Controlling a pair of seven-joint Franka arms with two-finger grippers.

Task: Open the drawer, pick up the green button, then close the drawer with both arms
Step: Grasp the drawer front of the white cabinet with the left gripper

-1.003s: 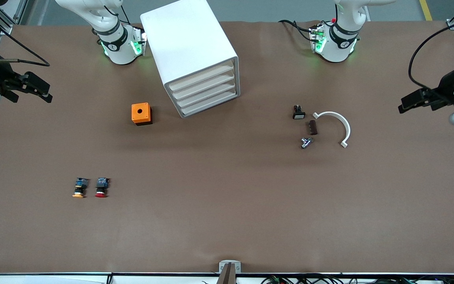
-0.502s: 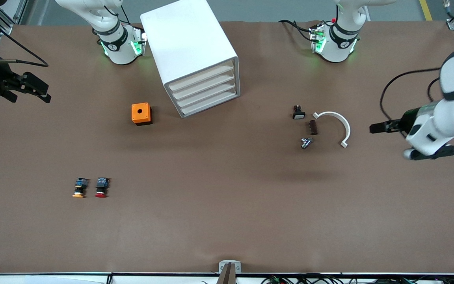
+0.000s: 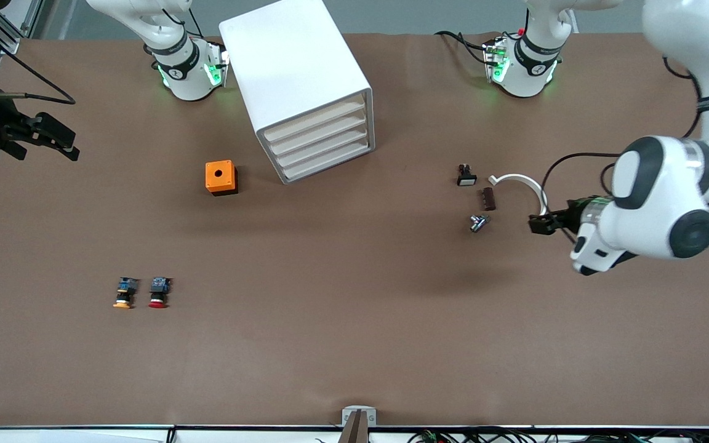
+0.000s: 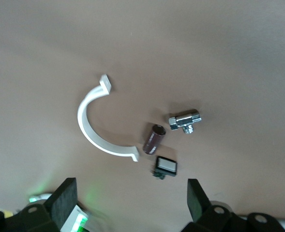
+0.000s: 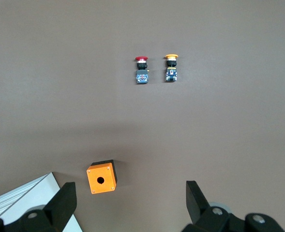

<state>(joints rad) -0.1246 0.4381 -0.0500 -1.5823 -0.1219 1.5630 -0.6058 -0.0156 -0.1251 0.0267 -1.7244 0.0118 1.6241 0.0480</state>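
Left end effector (image 3: 538, 223) wide open, empty, over the white clamp (image 3: 530, 187); right end effector (image 3: 62, 143) open, empty, waits above the desk (image 3: 354, 320).

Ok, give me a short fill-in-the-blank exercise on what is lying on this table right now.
1. All four drawers of the white cabinet are ____.
2. The orange box has a round ____ in its top.
3. The yellow-capped button lies beside the ____-capped button.
4. The left hand hangs open over one end of the white curved ____.

Missing words: shut; hole; red; clip
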